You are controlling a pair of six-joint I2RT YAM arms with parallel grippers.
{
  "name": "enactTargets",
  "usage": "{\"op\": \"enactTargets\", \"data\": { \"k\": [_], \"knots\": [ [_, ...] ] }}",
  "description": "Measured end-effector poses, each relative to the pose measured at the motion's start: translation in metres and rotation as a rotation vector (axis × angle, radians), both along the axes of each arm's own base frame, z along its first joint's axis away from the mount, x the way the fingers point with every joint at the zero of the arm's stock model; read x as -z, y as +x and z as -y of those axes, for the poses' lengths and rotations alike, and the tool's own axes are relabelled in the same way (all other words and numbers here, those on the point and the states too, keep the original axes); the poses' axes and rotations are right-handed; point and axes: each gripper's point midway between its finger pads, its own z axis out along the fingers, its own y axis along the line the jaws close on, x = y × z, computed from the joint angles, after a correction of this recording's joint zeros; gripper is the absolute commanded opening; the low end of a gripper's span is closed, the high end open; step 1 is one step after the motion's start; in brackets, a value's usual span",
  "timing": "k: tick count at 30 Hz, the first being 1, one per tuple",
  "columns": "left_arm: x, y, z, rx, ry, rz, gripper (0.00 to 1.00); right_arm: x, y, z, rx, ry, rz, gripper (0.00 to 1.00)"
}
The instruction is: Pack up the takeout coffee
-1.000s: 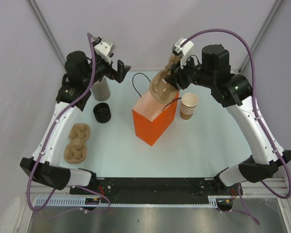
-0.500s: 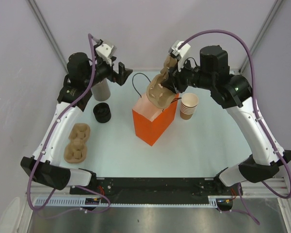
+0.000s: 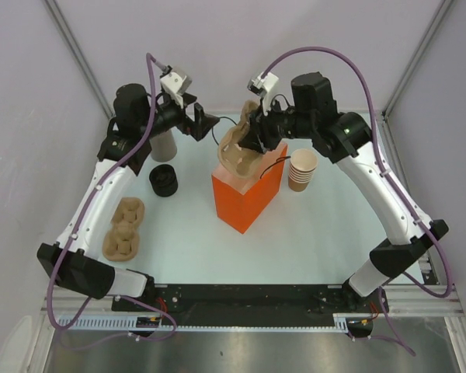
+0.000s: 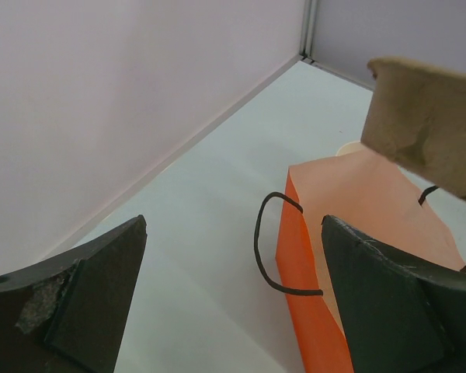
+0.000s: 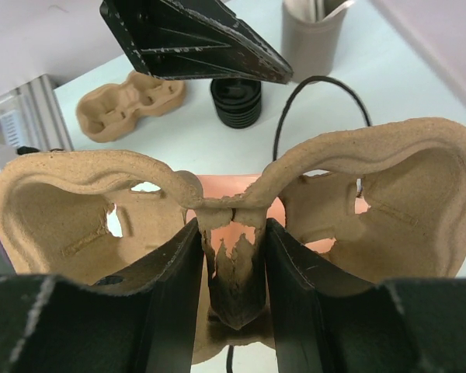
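**A:** What is changing from 1 second ago?

**B:** The right gripper is swinging toward the left of the top view. It is taking the carrier from the bag's upper right edge to over its upper left corner. The left gripper is sliding right, toward the bag.

**A:** And the grips?

**B:** The right fingers are pinching the carrier's centre rib. The left jaws are standing spread wide, framing the bag's black handle in the left wrist view.

**A:** Containers?

**B:** The bag is standing upright mid-frame with its mouth open. The carrier is hanging tilted over that mouth, and I cannot tell whether its lower edge is dipping inside. The orange of the bag is showing through the slots of its 2 wells. The cup stack is sitting just right of the bag. The lids are sitting to its left. The spare carriers are lying at the lower left.

**A:** The stick holder?

**B:** The stick holder is standing at the upper left, just behind the lids. The left arm is hiding its top in the top view.
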Motion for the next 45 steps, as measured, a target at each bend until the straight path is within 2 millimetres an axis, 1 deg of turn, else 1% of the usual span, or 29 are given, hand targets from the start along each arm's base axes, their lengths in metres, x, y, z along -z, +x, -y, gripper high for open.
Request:
{"op": "enactTargets", "data": {
  "k": [4, 6, 12, 16, 19, 22, 26, 31, 32, 35, 41, 45],
  "knots": [
    [0.011, 0.003, 0.005, 0.027, 0.004, -0.026, 0.99, 0.015, 0.006, -0.008, -0.018, 0.007, -0.077, 0.4],
    [0.019, 0.004, 0.008, 0.041, 0.008, -0.046, 1.0, 0.018, 0.009, -0.008, -0.019, 0.015, -0.106, 0.4],
    [0.038, 0.01, 0.014, 0.068, 0.012, -0.098, 0.99, 0.018, 0.017, -0.002, -0.01, 0.049, -0.149, 0.4],
    [0.048, 0.011, 0.018, 0.086, 0.008, -0.128, 0.99, 0.024, 0.016, -0.004, -0.025, 0.047, -0.173, 0.4],
    [0.053, 0.012, 0.02, 0.096, 0.008, -0.142, 0.99, 0.032, 0.017, -0.006, -0.031, 0.04, -0.197, 0.4],
    [0.057, 0.013, 0.022, 0.105, 0.004, -0.153, 0.99, 0.044, 0.019, -0.009, -0.034, 0.027, -0.229, 0.4],
    [0.057, 0.013, 0.024, 0.118, -0.003, -0.158, 0.98, 0.06, 0.025, -0.01, -0.027, 0.008, -0.271, 0.39],
    [0.057, 0.013, 0.026, 0.13, -0.01, -0.156, 0.9, 0.075, 0.027, -0.007, -0.016, -0.021, -0.321, 0.39],
    [0.058, 0.012, 0.026, 0.131, -0.012, -0.159, 0.86, 0.077, 0.027, -0.006, -0.014, -0.026, -0.329, 0.39],
    [0.061, 0.011, 0.027, 0.138, -0.012, -0.17, 0.79, 0.082, 0.025, -0.004, -0.011, -0.04, -0.346, 0.4],
    [0.066, 0.011, 0.028, 0.146, -0.011, -0.182, 0.74, 0.09, 0.023, -0.003, -0.007, -0.058, -0.374, 0.4],
    [0.066, 0.011, 0.028, 0.147, -0.011, -0.183, 0.73, 0.099, 0.026, -0.004, -0.002, -0.072, -0.394, 0.39]
  ]
}}
